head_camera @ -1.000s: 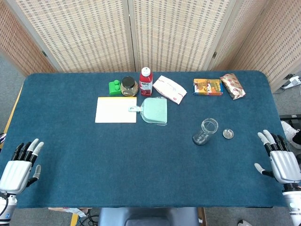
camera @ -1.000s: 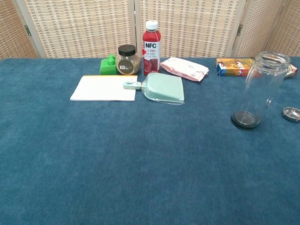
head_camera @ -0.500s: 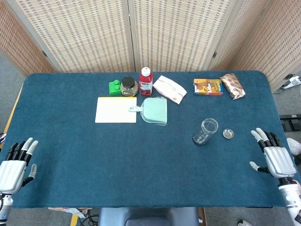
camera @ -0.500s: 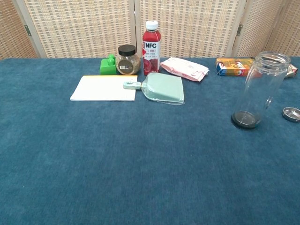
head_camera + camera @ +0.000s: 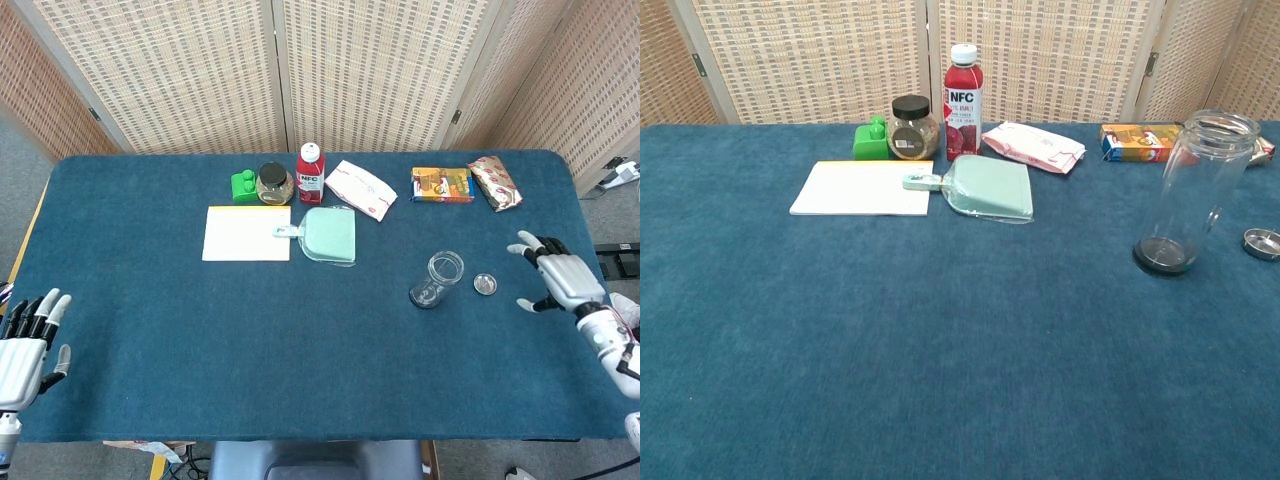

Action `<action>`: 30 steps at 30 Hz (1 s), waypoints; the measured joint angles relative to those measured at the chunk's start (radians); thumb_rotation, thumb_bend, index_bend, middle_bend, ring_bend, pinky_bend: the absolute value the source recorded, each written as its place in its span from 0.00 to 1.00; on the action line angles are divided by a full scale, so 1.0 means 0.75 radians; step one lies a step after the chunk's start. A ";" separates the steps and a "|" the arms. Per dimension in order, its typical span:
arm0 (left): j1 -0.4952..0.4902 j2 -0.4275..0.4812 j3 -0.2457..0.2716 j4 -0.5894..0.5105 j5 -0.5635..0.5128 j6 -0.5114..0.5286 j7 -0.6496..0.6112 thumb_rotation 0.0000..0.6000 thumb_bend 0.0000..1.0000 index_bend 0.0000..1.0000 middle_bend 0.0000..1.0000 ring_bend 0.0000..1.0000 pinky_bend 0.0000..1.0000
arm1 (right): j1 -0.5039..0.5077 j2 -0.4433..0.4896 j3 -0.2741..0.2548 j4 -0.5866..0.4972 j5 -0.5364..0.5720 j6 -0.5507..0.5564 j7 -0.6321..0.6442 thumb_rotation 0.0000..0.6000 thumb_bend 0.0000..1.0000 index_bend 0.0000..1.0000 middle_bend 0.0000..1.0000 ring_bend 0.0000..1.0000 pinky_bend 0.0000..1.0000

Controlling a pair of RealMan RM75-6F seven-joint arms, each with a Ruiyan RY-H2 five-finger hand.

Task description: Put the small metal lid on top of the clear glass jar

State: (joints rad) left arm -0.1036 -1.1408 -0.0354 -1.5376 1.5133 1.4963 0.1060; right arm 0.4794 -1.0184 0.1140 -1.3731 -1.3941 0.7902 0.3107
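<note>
The clear glass jar [image 5: 437, 279] [image 5: 1196, 190] stands upright and uncovered on the blue table, right of centre. The small metal lid [image 5: 485, 284] [image 5: 1262, 243] lies flat on the cloth just to the jar's right, apart from it. My right hand [image 5: 555, 277] hovers to the right of the lid with its fingers spread and nothing in it. At the table's near left corner my left hand [image 5: 25, 343] is open and empty. Neither hand shows in the chest view.
At the back stand a red NFC bottle [image 5: 310, 173], a dark-lidded jar [image 5: 273, 184] and a green block [image 5: 242, 186]. A white pad [image 5: 247, 233], mint dustpan [image 5: 327, 236], tissue pack [image 5: 360, 189], orange box [image 5: 442, 185] and snack bag [image 5: 495, 183] also lie there.
My right hand has moved inward from the table's near right edge toward the lid. My left hand has slipped back toward the near left corner.
</note>
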 measured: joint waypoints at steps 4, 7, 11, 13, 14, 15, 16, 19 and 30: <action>0.002 0.002 -0.007 0.005 -0.011 0.002 -0.009 1.00 0.52 0.00 0.00 0.00 0.00 | 0.061 -0.033 0.008 0.065 0.008 -0.075 0.005 1.00 0.20 0.24 0.00 0.00 0.00; 0.001 0.000 -0.009 0.009 -0.015 0.000 -0.003 1.00 0.52 0.00 0.00 0.00 0.00 | 0.099 -0.057 0.008 0.098 0.014 -0.135 0.016 1.00 0.20 0.27 0.00 0.00 0.00; 0.002 -0.004 -0.012 0.010 -0.021 0.000 0.007 1.00 0.52 0.00 0.00 0.00 0.00 | 0.151 -0.097 -0.001 0.161 0.011 -0.209 0.038 1.00 0.20 0.31 0.00 0.00 0.00; 0.002 -0.004 -0.013 0.011 -0.026 -0.002 0.013 1.00 0.53 0.00 0.00 0.00 0.00 | 0.172 -0.118 -0.008 0.188 0.004 -0.233 0.051 1.00 0.22 0.32 0.00 0.00 0.00; 0.001 -0.005 -0.014 0.011 -0.028 -0.004 0.016 1.00 0.53 0.00 0.00 0.00 0.00 | 0.183 -0.130 -0.015 0.203 -0.005 -0.242 0.061 1.00 0.24 0.34 0.00 0.00 0.00; 0.001 -0.005 -0.014 0.012 -0.031 -0.006 0.021 1.00 0.54 0.00 0.00 0.00 0.00 | 0.188 -0.137 -0.020 0.211 -0.013 -0.246 0.068 1.00 0.26 0.35 0.00 0.00 0.00; 0.000 -0.006 -0.015 0.012 -0.033 -0.008 0.024 1.00 0.54 0.00 0.00 0.00 0.00 | 0.192 -0.144 -0.024 0.217 -0.021 -0.248 0.075 1.00 0.26 0.36 0.00 0.00 0.00; -0.001 -0.009 -0.018 0.015 -0.038 -0.011 0.029 1.00 0.54 0.00 0.00 0.00 0.00 | 0.204 -0.160 -0.043 0.236 -0.047 -0.254 0.095 1.00 0.27 0.37 0.00 0.00 0.00; 0.002 -0.014 -0.020 0.017 -0.041 -0.005 0.035 1.00 0.54 0.00 0.00 0.00 0.00 | 0.235 -0.207 -0.090 0.316 -0.075 -0.277 0.134 1.00 0.28 0.42 0.00 0.00 0.00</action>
State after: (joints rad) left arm -0.1023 -1.1512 -0.0505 -1.5249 1.4828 1.4925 0.1320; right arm 0.6553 -1.1733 0.0466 -1.1360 -1.4503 0.5827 0.4113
